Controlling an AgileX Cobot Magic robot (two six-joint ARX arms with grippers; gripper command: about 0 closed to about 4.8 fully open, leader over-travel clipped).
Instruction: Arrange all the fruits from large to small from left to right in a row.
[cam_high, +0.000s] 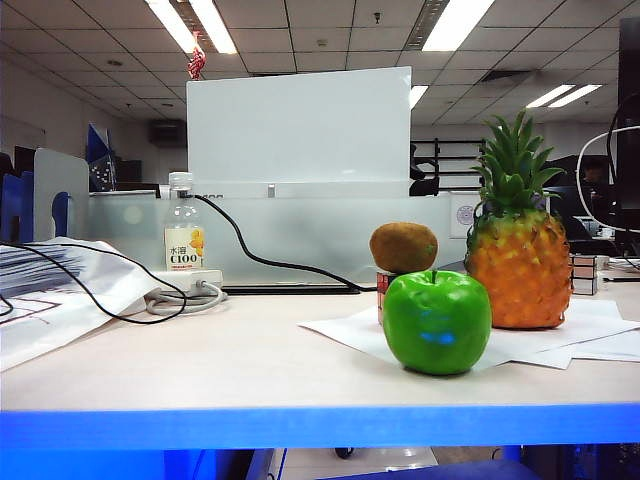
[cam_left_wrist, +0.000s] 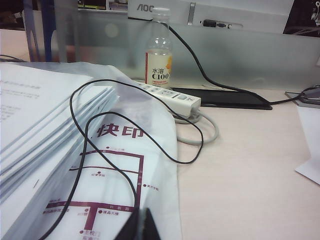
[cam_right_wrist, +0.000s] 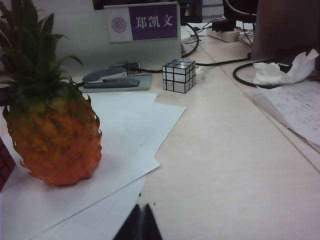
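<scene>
The tall orange pineapple with a green spiky crown (cam_high: 517, 250) is standing upright on loose white paper sheets (cam_high: 560, 340) at the right of the pale wooden table (cam_high: 200, 350). Just left of it, the small brown fuzzy kiwi (cam_high: 403, 246) is perching on top of a multicoloured puzzle cube (cam_high: 383, 293), and the glossy green apple (cam_high: 437, 321) is sitting in front of both, nearer the table's blue front edge.

The left gripper (cam_left_wrist: 138, 226) is hanging low over a plastic-wrapped stack of printed paper (cam_left_wrist: 45, 135) at the far left, its dark fingertips pressed together on nothing. The right gripper (cam_right_wrist: 138, 223) is hovering near the paper sheets beside the pineapple (cam_right_wrist: 50, 135), likewise pinched shut and empty.

Several things could go wrong from here. The kiwi is resting on a small raised cube, so a brushing finger could knock it off and send it rolling. The loose sheets may slide under the pineapple if it is pushed rather than lifted — and its height makes tipping likely. A looping black cable (cam_left_wrist: 100, 145) is lying across the stack by the left gripper and could snag an arm.

The apple is hiding most of the cube, so how the kiwi is balancing is unclear. Neither arm is showing in the exterior view, and the wrist views are showing only fingertips.
</scene>
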